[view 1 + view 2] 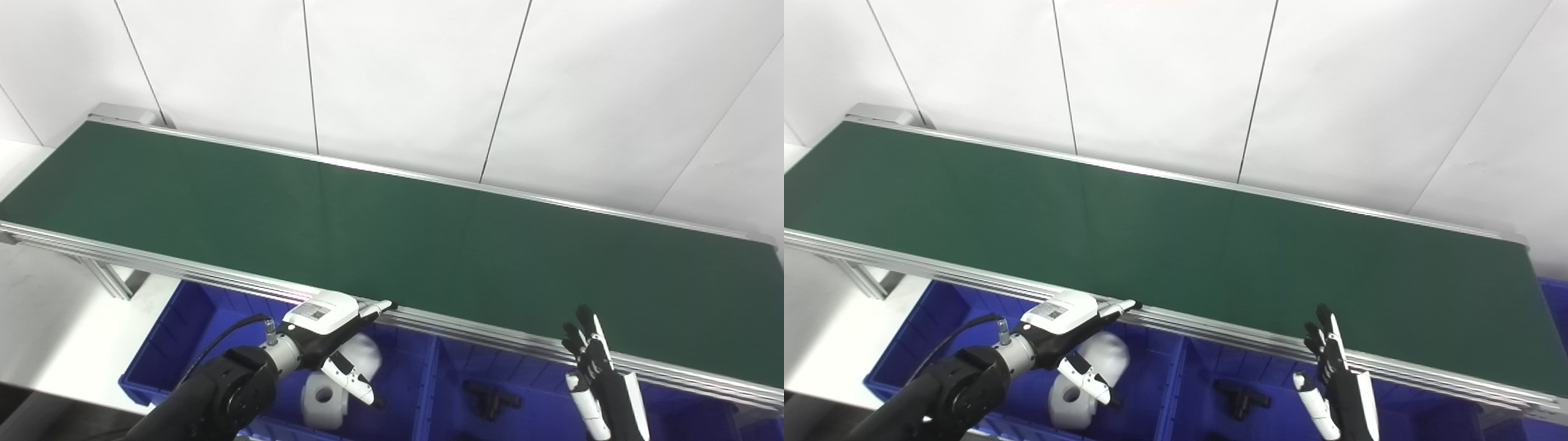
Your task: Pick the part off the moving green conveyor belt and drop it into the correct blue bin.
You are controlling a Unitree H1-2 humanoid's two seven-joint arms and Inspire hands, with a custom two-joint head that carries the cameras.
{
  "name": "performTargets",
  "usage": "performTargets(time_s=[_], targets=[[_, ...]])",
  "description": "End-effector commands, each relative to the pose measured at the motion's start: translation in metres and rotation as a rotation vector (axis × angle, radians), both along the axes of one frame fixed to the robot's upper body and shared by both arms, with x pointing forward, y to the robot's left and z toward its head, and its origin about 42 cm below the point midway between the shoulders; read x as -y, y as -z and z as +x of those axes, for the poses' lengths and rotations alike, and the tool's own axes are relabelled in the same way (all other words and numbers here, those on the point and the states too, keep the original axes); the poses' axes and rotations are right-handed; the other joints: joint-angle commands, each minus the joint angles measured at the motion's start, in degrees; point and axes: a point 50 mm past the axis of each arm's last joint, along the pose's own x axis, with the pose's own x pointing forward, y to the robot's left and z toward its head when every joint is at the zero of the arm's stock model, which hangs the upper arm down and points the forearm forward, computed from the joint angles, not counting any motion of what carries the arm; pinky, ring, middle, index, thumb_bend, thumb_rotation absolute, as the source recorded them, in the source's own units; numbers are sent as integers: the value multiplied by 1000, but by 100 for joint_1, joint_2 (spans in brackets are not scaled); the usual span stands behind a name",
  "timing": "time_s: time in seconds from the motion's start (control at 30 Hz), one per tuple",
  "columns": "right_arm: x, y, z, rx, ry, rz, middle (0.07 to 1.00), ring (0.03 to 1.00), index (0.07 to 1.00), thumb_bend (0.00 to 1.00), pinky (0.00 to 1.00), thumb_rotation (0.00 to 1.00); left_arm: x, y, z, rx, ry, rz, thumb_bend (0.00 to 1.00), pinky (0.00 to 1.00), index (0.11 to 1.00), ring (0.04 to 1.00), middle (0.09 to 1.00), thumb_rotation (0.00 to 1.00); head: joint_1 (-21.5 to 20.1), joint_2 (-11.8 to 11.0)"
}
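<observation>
Belt: green conveyor belt [392, 233], matte, flat, long rectangle running upper left to lower right; nothing on it. Ribbed aluminium rail [490, 334] along near edge.
Left bin: blue bin [177, 324], moulded plastic w/ ribbed walls, below rail; bottom edge cut off by frame.
White part: white part [334, 392], glossy, rounded, w/ a round opening on its side; lies in left bin, partly hidden behind left hand, so long axis unclear.
Right bin: blue bin [533, 416], beside left bin, divider wall btwn; mostly cut off.
Black part: black T-shaped part [492, 399], matte, lying flat in right bin, crossbar approx. left-right, stem toward camera.
Left hand: left hand [334, 334], white shell, black palm, over left bin; fingers [375, 308] spread apart, holding nothing, one tip at rail.
Right hand: right hand [1335, 380], black/white, fingers [1326, 343] straight, pointing up, apart, empty; wrist cut off.
Backdrop: white panelled wall [404, 79], smooth.
</observation>
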Motion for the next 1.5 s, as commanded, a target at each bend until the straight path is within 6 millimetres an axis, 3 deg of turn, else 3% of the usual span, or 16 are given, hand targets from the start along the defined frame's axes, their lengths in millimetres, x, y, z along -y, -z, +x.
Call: performTargets(time_s=[0.0,0.13,0.2,0.3,0.4,0.5,0.57,0.6,0.73,1.0,1.23,1.47], targets=[[-4,-11,7,42,-7,19,1000,952,995,765,930,852,0,-21,7,72,57,-47,1000,850,976,909,958,635,-19,4],[-7,-11,6,40,-6,15,999,949,998,751,923,857,2,-31,5,20,46,-341,1000,861,970,922,957,539,-234,49],[-11,-11,6,34,-2,23,996,945,996,762,919,858,6,-39,2,46,38,-521,1000,782,950,899,947,521,-481,102],[-21,-12,5,30,1,26,985,938,986,816,906,853,9,-48,-6,142,-25,-759,1000,801,927,908,936,588,-947,165],[-33,-13,4,27,-1,25,987,933,986,834,903,869,13,-48,-17,230,-184,-950,990,887,957,949,958,662,-1371,195],[-48,-14,4,20,-5,36,996,940,991,850,918,864,13,-40,-21,239,-352,-1135,987,914,976,951,959,712,-1848,193],[-56,-15,3,21,-8,35,999,943,991,841,929,870,15,-30,-20,215,-479,-1267,954,965,996,982,992,661,-2002,200],[-59,-15,3,22,-9,35,999,945,985,832,934,869,16,-26,-19,210,-523,-1300,908,975,998,991,996,689,-2061,207],[-69,-17,1,26,-5,22,1000,950,976,823,926,880,11,-8,-12,193,-641,-1373,847,999,1000,1000,1000,704,-2458,397],[-68,-25,5,31,12,4,1000,957,972,823,929,894,26,-3,-12,144,-627,-1359,918,1000,1000,1000,1000,762,-2508,705],[-64,-28,6,36,12,4,1000,953,973,813,930,885,34,-6,-15,142,-593,-1358,924,1000,1000,1000,1000,722,-2362,698],[-61,-27,2,33,10,17,1000,957,974,797,951,871,34,-4,-18,175,-568,-1298,874,1000,1000,1000,1000,754,-2255,613]])
